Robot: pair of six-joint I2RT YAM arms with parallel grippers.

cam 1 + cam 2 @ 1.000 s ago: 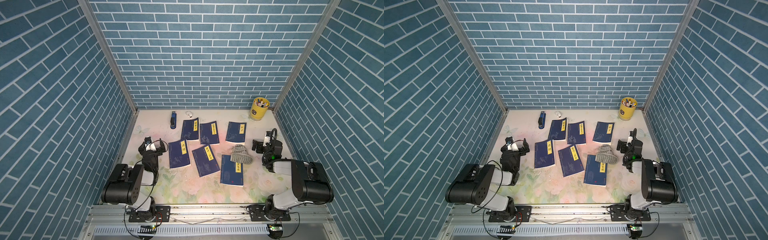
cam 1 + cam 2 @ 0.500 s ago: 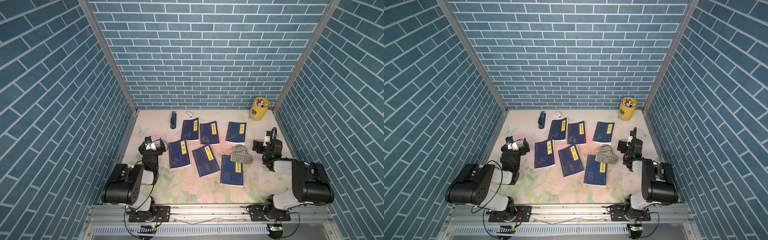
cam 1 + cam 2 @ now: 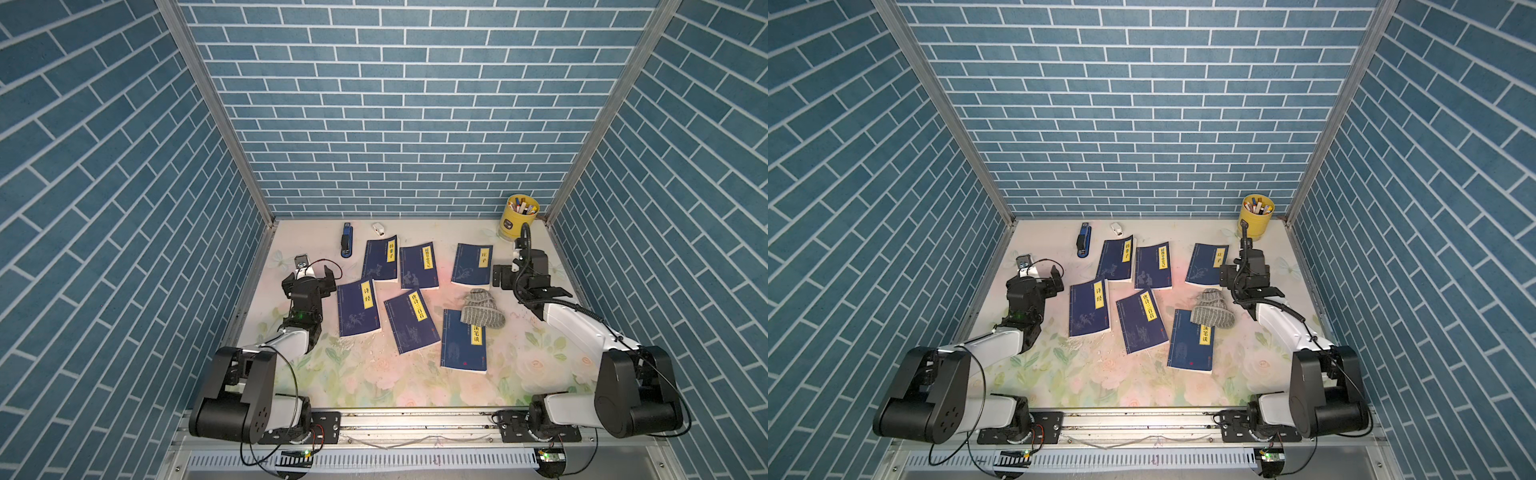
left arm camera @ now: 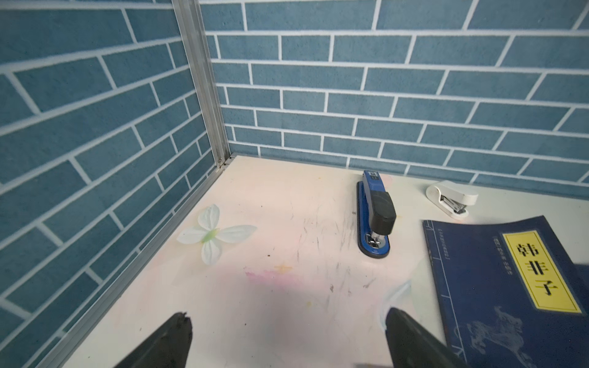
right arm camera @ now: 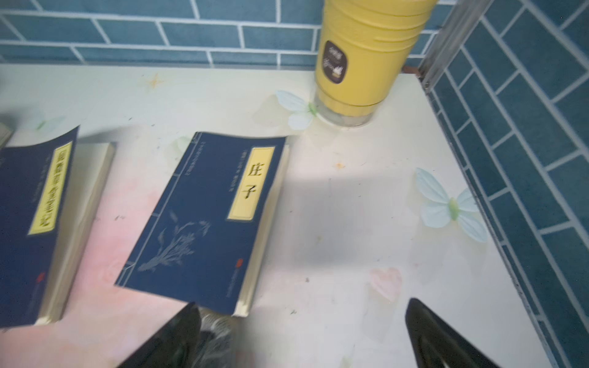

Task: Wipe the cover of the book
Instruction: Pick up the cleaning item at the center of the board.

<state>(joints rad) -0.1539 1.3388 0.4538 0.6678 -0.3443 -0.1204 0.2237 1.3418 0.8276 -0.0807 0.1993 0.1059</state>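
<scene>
**Item 1.** Grey ribbed knitted cloth [image 3: 482,311]. Bunched, lying across the far corner of item 2 and partly on the table. Nothing holds it.

**Item 2.** Navy-blue paperback book with a yellow title label [image 3: 462,349]. It lies flat and cover up, the nearest book to the front on the right side. Judged to be the book for wiping, since the cloth rests on it. Five similar books lie spread around it.

**Item 3.** Right gripper [image 5: 302,318]. Jaws spread wide with nothing between them. One finger is just beside the cloth's edge, and the tips point toward the yellow ribbed pen cup [image 5: 360,57].

**Item 4.** Left gripper [image 4: 287,318]. Jaws spread wide and empty, over bare floral tabletop [image 4: 271,286] near the left wall. A blue-and-black stapler [image 4: 376,216] and a small white stapler [image 4: 452,197] lie beyond it.

**Handling note (judgement).** The step in hand looks like taking up the cloth.
- The right gripper should draw back toward its own base, centre over the raised bunch and pinch fabric only.
- Closing too low risks catching the thin cover.
- Once the cloth is held, press it flat and stroke from the spine toward the open edge, so the curling cover is not lifted.
- The book is light and may slide, so the left gripper could steady its near edge.
</scene>
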